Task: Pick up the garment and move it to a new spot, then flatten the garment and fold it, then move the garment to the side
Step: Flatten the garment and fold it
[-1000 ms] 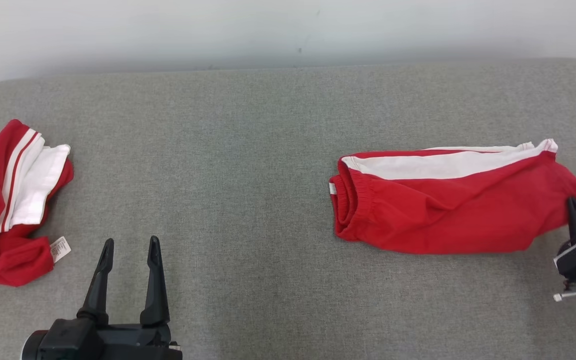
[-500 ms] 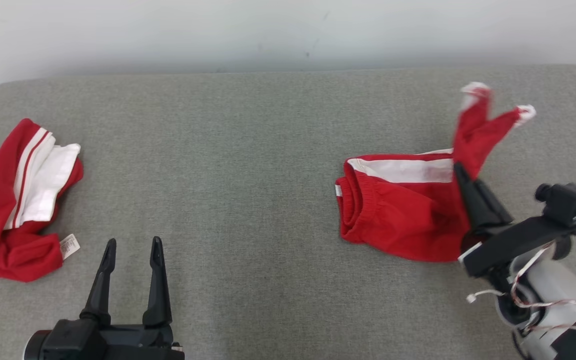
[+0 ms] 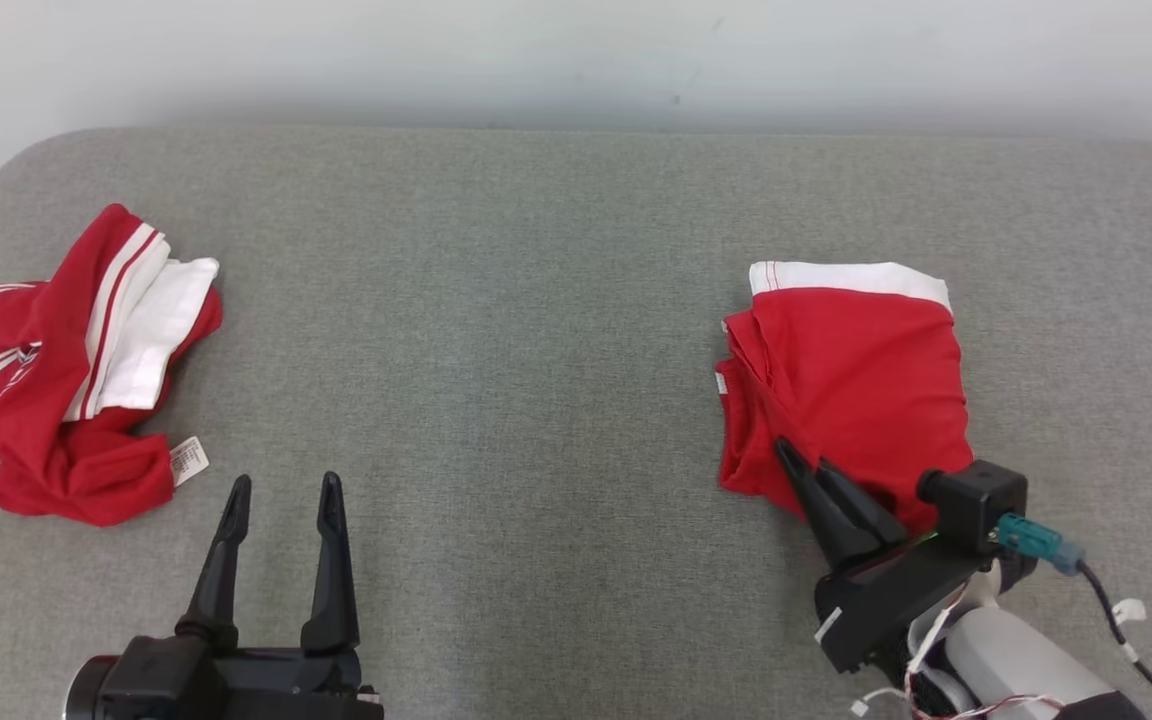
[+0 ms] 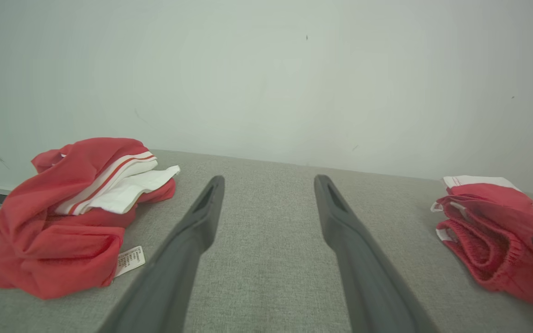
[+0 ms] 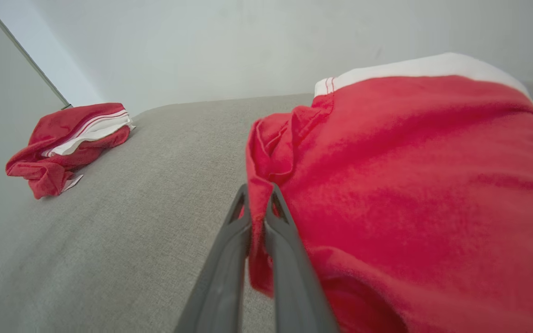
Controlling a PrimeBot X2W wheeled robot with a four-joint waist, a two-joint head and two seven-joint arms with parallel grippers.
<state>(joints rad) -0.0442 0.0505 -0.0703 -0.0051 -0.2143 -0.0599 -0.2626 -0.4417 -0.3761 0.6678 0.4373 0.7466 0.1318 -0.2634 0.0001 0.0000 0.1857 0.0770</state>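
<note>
Your right gripper (image 3: 802, 458) is pinched nearly shut on a thin lip of the shorts (image 3: 856, 370), at the corner of the bundle nearest the table's (image 3: 536, 300) front. The shorts lie folded on the table's right half. Their white band faces the table's back, and the waistband layers are bunched along the side facing the table's middle. Your left gripper (image 3: 285, 484) hangs wide and holds nothing, low over the table's front left.

The main risk, as I judge it, is that grip. I cannot tell how many layers sit between the fingers; the right wrist view shows just a narrow red edge. If it is the top layer alone and you drag toward the table's right side, that layer will likely peel back and open the fold. Lifting by one corner would be worse, because the rest would hang and unroll.

If you let go here instead, watch for cloth snagging on the fingers. It could tug the corner up and skew the stack.

The waistband side is uneven, so a slide over the table's rough fabric may drag the bottom layer and shear the bundle.

Steer clear of the table's left end. The heap (image 3: 86, 370) of red and white cloth lies there, and the two could tangle.
</note>
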